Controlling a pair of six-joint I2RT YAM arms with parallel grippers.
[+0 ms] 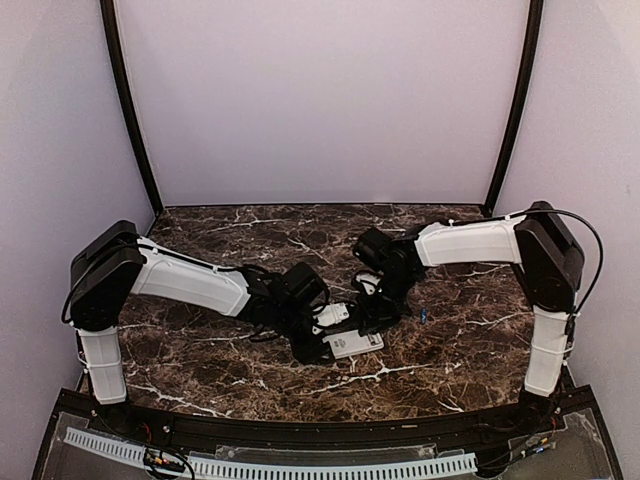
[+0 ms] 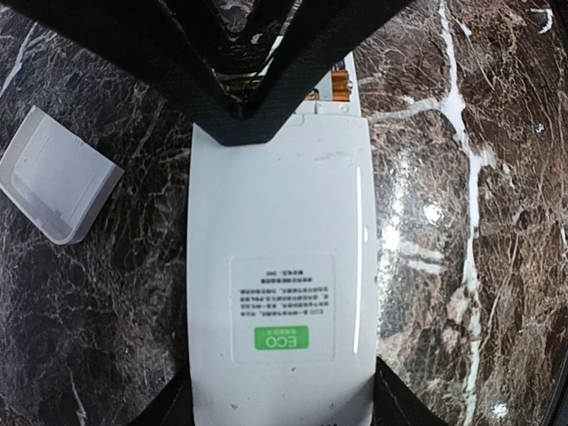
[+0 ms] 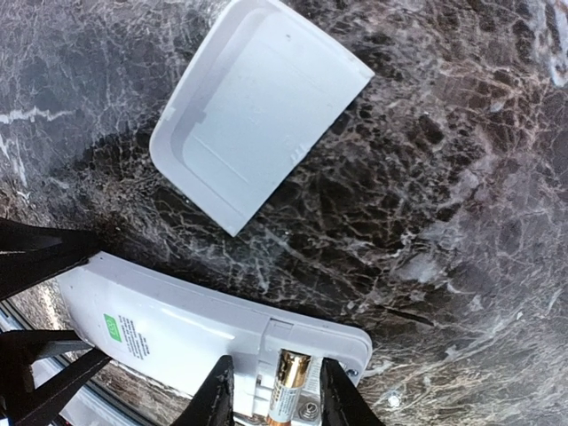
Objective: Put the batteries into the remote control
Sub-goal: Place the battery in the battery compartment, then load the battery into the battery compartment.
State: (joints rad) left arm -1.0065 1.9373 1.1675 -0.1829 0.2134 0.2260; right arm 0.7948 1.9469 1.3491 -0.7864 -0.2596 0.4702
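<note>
Your left gripper (image 2: 284, 404) is clamped on the remote control (image 2: 280, 231). In the left wrist view, one black finger presses each long edge at the handset's 6 o'clock end. Your right gripper (image 3: 275, 395) hangs over the opposite end with its fingers (image 3: 217, 395) narrowly apart on either side of a battery (image 3: 288, 377). The pads do not pinch it.

A dark, white-veined marble table (image 1: 450, 350) carries everything. In the top view your two arms meet just toward 6 o'clock of its centre, the left reaching in from 9 o'clock and the right from 3 o'clock.

The remote control lies flat between the two grippers with its plain white back up. A green ECO label (image 2: 281, 338) sits near the held end. The battery compartment is open at the 12 o'clock end in the left wrist view, where the gold-coloured battery shows beside the right gripper's black fingers.

The loose white cover (image 3: 257, 106) rests on the marble apart from the handset. It is at 9 o'clock of the remote in the left wrist view and at 12 o'clock of it in the right wrist view.

The battery sits at the open compartment. Its visible part is gold-coloured with a silvery end, and you cannot see whether it is fully seated.

A blue battery (image 1: 423, 315) lies alone on the marble at 3 o'clock of the remote in the top view, near the right gripper and too small to show detail.
</note>
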